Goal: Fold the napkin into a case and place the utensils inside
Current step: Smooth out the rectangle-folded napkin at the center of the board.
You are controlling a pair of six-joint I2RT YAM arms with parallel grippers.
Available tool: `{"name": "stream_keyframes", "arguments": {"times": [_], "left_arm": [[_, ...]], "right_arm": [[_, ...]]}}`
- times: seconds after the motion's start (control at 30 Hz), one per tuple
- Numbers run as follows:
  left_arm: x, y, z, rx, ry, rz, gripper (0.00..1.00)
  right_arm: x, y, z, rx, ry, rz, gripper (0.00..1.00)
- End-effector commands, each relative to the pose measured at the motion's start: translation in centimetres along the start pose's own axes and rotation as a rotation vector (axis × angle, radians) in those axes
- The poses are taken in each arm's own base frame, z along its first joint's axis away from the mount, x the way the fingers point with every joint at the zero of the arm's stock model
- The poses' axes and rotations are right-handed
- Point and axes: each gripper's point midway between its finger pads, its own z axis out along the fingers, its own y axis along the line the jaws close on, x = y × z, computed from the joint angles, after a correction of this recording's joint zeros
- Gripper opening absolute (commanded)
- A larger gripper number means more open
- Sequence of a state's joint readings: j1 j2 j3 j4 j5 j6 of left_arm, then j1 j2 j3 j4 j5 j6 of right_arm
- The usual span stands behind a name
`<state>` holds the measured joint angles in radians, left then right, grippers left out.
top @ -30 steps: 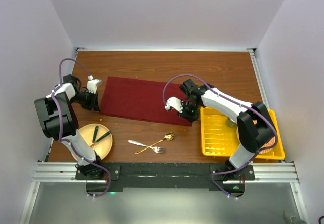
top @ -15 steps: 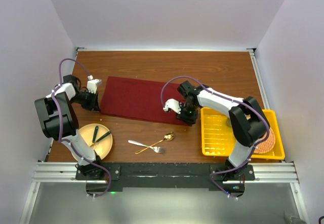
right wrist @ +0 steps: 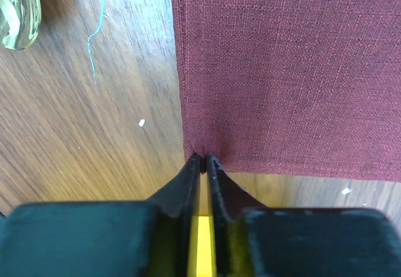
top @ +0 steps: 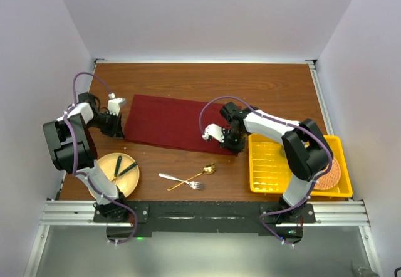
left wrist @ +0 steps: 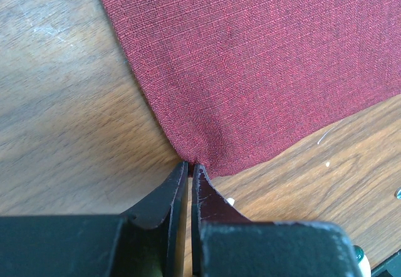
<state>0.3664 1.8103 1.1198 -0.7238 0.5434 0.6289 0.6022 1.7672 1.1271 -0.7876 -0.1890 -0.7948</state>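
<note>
Slipping looks like the chief risk. The left claw (left wrist: 189, 169) is pressed together on only the very tip of the 7 o'clock corner of the napkin (top: 175, 121), and the right claw (right wrist: 202, 160) pinches the 5 o'clock corner by an equally thin bite. A brisk lift could pull the soft cloth free at one end and leave a crooked fold. If the two arms travel unevenly, the case would also come out skewed rather than as a neat strip. The napkin lies flat and already folded over at the middle of the table (top: 188, 79), and the fork (top: 168, 177) and spoon (top: 210, 168) lie crossed just off its 6 o'clock edge. A sagging or dragged hem might therefore sweep them out of place. The right arm works close against the yellow tray (top: 269, 164) at 4 o'clock, so a wide swing could nudge it. Counted, there are one napkin, one silver fork, one gold spoon and two claws. There are also two pieces of green-handled cutlery (top: 118, 165) on one plate (top: 130, 181) at 8 o'clock, and one tray holding one orange mat (top: 333, 175).
</note>
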Motion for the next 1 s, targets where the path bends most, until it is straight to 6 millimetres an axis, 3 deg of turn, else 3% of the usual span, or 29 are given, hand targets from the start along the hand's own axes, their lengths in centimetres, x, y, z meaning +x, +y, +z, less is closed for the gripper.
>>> {"name": "stream_keyframes", "arguments": {"times": [0.0,0.1,0.53,0.8,0.97], "left_arm": [[-1.1,-0.1,-0.6,0.015,-0.038,0.002,0.00],[-1.1,-0.2,-0.7,0.015,-0.038,0.004,0.00],[-3.7,-1.5,-4.0,0.005,-0.101,0.046,0.00],[-3.1,-2.2,-4.7,0.014,-0.076,0.080,0.00],[-2.0,-2.2,-4.3,0.023,-0.042,0.086,0.00]], "right_arm": [[-0.5,-0.2,-0.9,0.019,-0.014,-0.020,0.07],[-0.8,-0.2,-1.6,0.025,-0.027,-0.020,0.00],[-1.7,-0.9,-4.9,0.079,-0.066,-0.025,0.00],[-0.5,-0.5,-5.2,0.070,-0.043,-0.018,0.00],[0.3,-0.2,-4.4,0.064,-0.026,-0.020,0.00]]}}
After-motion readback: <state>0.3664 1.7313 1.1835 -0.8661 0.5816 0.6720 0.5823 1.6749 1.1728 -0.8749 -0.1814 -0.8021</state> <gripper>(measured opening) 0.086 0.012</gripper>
